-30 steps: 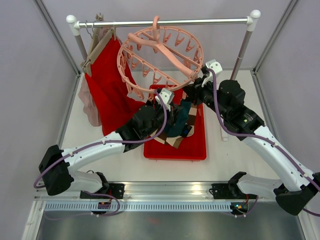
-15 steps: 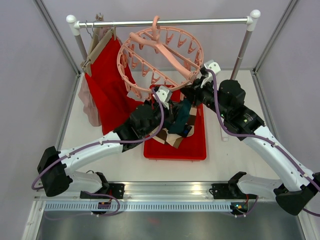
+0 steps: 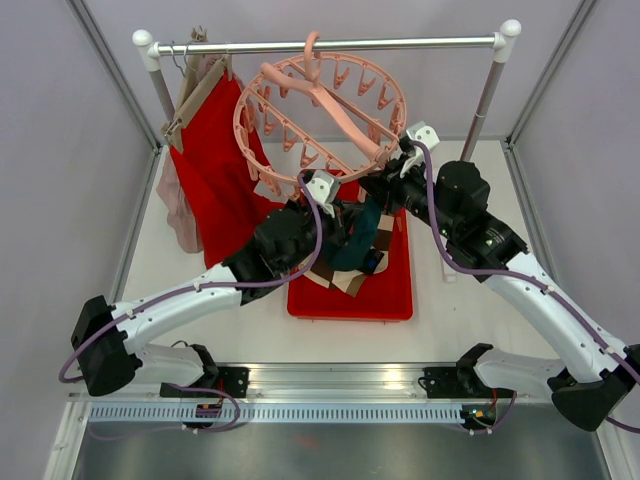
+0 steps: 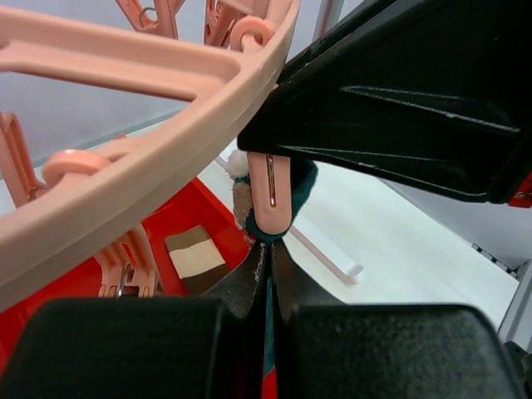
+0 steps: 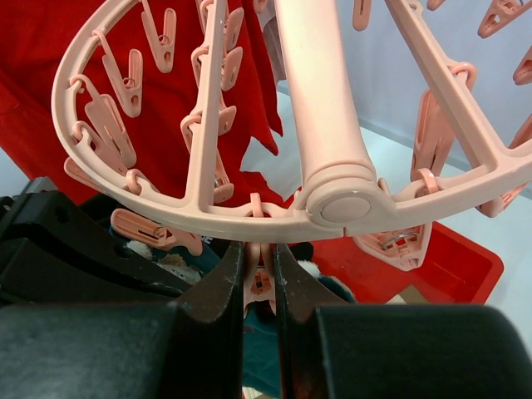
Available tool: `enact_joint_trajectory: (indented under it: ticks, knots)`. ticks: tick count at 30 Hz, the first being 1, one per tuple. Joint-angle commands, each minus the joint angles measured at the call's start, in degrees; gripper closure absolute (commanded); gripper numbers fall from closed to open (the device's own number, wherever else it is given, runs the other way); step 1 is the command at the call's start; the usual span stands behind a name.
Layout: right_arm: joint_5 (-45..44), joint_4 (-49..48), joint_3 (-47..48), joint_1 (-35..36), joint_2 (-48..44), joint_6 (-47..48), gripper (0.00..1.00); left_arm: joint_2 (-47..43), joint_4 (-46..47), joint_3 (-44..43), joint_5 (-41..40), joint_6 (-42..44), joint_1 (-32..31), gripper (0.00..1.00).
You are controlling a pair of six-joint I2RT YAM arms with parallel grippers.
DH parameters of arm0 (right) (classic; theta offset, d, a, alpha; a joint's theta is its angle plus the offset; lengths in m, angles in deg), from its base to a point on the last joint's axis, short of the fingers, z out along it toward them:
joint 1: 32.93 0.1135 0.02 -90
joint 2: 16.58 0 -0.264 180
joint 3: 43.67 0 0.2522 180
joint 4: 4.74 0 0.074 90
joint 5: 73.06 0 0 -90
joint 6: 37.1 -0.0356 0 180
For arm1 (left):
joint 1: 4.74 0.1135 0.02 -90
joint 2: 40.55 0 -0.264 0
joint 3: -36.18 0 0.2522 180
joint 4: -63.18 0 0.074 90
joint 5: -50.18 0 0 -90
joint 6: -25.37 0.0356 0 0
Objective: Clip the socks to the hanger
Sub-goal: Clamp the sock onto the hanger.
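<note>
Now my left gripper (image 4: 268, 276) is clamped on the teal sock (image 4: 304, 176), its edge at the clip peg (image 4: 271, 195) under the hanger ring (image 5: 208, 212), which my right gripper (image 5: 259, 266) pinches. I'd push fabric fully between the tips before releasing.

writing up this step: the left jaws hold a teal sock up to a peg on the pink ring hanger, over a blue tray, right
One thing is off: the tray is red, not blue, as the top view shows. The rest holds: the left jaws hold a teal sock up to a peg on the pink ring hanger, over that tray.
</note>
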Motion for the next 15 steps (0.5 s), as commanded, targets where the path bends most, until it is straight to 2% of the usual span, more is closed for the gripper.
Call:
enact_joint_trajectory:
  ticks: [1, 10, 13, 14, 15]
  knots:
    - [0.76, -2.82, -0.79, 0.14, -1.27, 0.85, 1.0, -3.05, 4.04, -1.44, 1.58, -0.7, -0.24, 0.98]
    - [1.64, -2.91, -1.05, 0.14, -1.89, 0.59, 1.0, -2.96, 4.13, -1.7, 1.58, -1.05, -0.24, 0.98]
    - [1.64, -3.0, -1.32, 0.14, -2.24, 0.5, 0.94, -2.88, 4.22, -1.61, 1.58, -1.14, -0.24, 0.98]
    - [1.72, -3.0, -1.32, 0.14, -2.33, 0.5, 0.86, -2.96, 4.22, -1.61, 1.58, -1.22, -0.24, 0.98]
    - [1.9, -3.09, -1.49, 0.14, -2.5, 0.5, 0.83, -2.96, 4.31, -1.53, 1.58, -1.23, -0.24, 0.98]
